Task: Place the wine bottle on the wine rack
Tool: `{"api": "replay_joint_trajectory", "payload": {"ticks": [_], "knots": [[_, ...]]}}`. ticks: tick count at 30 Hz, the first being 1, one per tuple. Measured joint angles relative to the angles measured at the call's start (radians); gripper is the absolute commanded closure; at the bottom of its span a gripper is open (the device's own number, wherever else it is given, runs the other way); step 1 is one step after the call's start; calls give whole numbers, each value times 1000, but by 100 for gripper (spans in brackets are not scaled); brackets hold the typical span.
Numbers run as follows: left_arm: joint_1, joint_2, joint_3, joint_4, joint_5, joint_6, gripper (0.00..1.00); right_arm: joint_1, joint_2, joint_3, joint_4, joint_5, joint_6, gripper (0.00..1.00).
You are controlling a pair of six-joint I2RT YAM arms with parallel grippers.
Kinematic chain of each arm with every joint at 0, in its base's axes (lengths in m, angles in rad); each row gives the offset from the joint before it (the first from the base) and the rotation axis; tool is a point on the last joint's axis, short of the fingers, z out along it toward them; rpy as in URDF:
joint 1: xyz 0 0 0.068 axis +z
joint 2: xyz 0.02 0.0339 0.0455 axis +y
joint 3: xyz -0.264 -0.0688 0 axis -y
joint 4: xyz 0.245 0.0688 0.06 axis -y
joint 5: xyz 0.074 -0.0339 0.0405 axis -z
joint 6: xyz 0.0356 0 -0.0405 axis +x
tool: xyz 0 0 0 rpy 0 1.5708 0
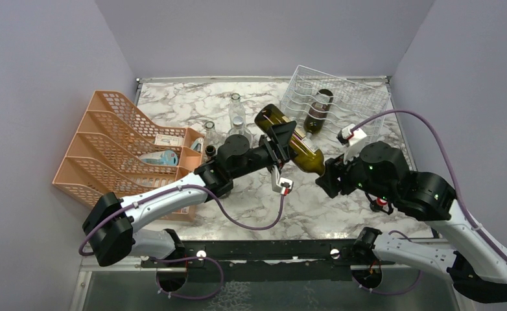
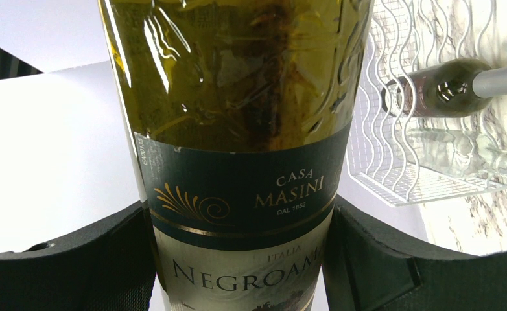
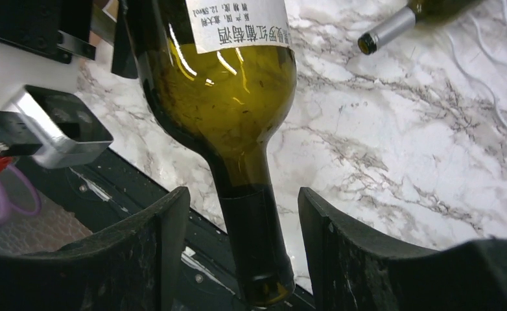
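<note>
The green wine bottle (image 1: pixel 294 139) is held in the air over the table's middle, tilted, base toward the back and neck toward the right arm. My left gripper (image 1: pixel 281 138) is shut on its labelled body (image 2: pixel 238 129), with the pads (image 2: pixel 367 259) pressed on both sides. My right gripper (image 1: pixel 329 175) is open around the neck (image 3: pixel 254 240); its fingers (image 3: pixel 153 246) stand apart from the glass on each side. The white wire wine rack (image 1: pixel 361 97) stands at the back right and holds another dark bottle (image 1: pixel 318 110). The rack also shows in the left wrist view (image 2: pixel 393 175).
An orange mesh tiered organizer (image 1: pixel 121 142) stands at the left. Clear glass bottles (image 1: pixel 236 113) stand upright behind the left arm. The racked bottle's silver-capped neck (image 3: pixel 384 29) pokes out over the marble table (image 3: pixel 400 149). A black rail (image 1: pixel 264 249) runs along the near edge.
</note>
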Motion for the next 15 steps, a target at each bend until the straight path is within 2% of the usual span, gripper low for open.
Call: {"api": "replay_joint_trajectory", "payload": {"ticks": [11, 13, 15], "knots": [[-7, 7, 4, -16, 0, -1, 100, 0, 59, -74, 32, -20, 40, 42], [-11, 7, 21, -55, -1, -14, 100, 0, 60, -79, 42, -29, 43, 49], [-11, 7, 44, -101, 0, -38, 100, 0, 61, -80, 52, -34, 43, 63]]}}
